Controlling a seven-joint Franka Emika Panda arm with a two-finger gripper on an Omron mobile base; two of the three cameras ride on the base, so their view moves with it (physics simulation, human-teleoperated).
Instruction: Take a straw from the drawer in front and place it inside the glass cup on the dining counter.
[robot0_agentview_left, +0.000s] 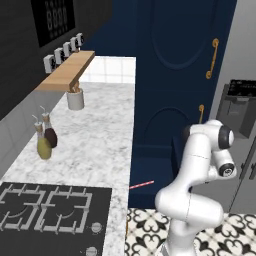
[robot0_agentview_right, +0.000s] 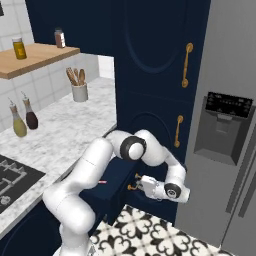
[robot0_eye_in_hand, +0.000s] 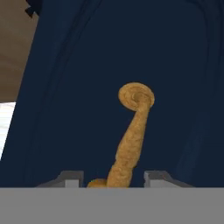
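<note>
The navy drawer (robot0_agentview_right: 116, 176) stands pulled out from the cabinet below the marble top. Inside it lies the thin pink-red straw (robot0_agentview_left: 141, 185), and a short piece of the straw (robot0_agentview_right: 101, 182) shows past my arm. My gripper (robot0_agentview_right: 136, 186) is low at the drawer's front. In the hand view the gripper (robot0_eye_in_hand: 114, 177) straddles the small gold handle (robot0_eye_in_hand: 133, 131), with its fingertips (robot0_eye_in_hand: 70, 177) apart and a gap on each side of the handle. It holds nothing. The glass cup and the dining counter are out of view.
A grey fridge (robot0_agentview_right: 225, 125) stands close on the right. Tall navy doors with long gold handles (robot0_agentview_right: 188, 65) rise behind the drawer. The marble top carries a black stove (robot0_agentview_left: 45, 210), two bottles (robot0_agentview_left: 45, 140) and a white crock (robot0_agentview_left: 75, 99). Patterned tiles (robot0_agentview_right: 150, 232) cover the floor.
</note>
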